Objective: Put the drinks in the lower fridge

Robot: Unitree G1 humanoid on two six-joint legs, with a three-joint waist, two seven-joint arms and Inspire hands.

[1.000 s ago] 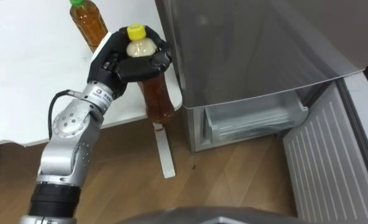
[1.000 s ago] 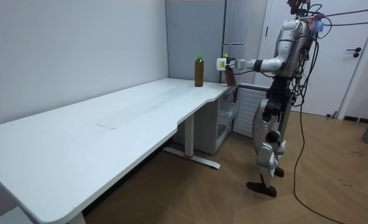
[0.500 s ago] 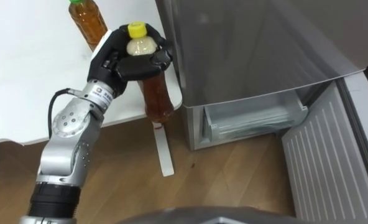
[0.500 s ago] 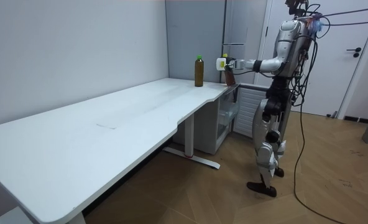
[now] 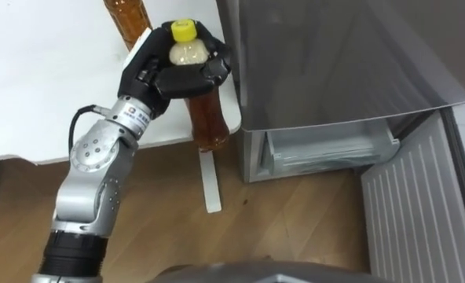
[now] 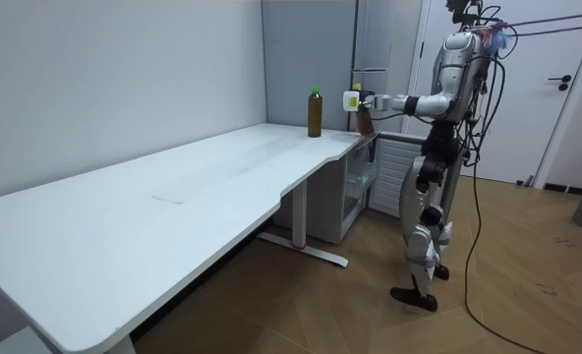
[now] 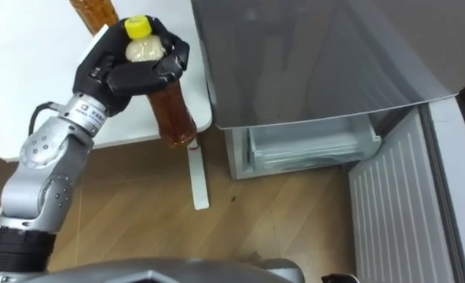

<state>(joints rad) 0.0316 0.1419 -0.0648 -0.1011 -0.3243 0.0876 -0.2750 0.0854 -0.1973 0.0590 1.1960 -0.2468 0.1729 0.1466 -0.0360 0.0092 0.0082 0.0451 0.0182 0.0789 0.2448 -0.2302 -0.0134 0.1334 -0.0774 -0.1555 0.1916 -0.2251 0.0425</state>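
Left hand: the left hand (image 5: 173, 72) is closed round the neck and shoulder of a yellow-capped bottle (image 5: 206, 122), with fingers and thumb wrapped just below the cap; the arm is seen reaching in from the lower left.
Held drink: the yellow-capped bottle is filled with an amber drink and is carried in the air, cap uppermost. Its body hangs below the hand at the table's corner, just beside the fridge's side wall.
Second drink: a second bottle (image 5: 127, 16) of amber drink is left standing upright on the table behind the hand; in the room view a green cap is seen on it.
Table: a long white table (image 5: 36, 79) is set against the wall, its white foot (image 5: 210, 182) resting on the wooden floor (image 5: 287, 224).
Fridge: a grey fridge (image 5: 335, 55) is placed right next to the table's end.
Lower compartment: the lower door (image 5: 421, 208) is swung open, and a clear drawer (image 5: 327, 149) is exposed inside.
Stance: the robot is seen standing upright before the fridge, at the room view's right.
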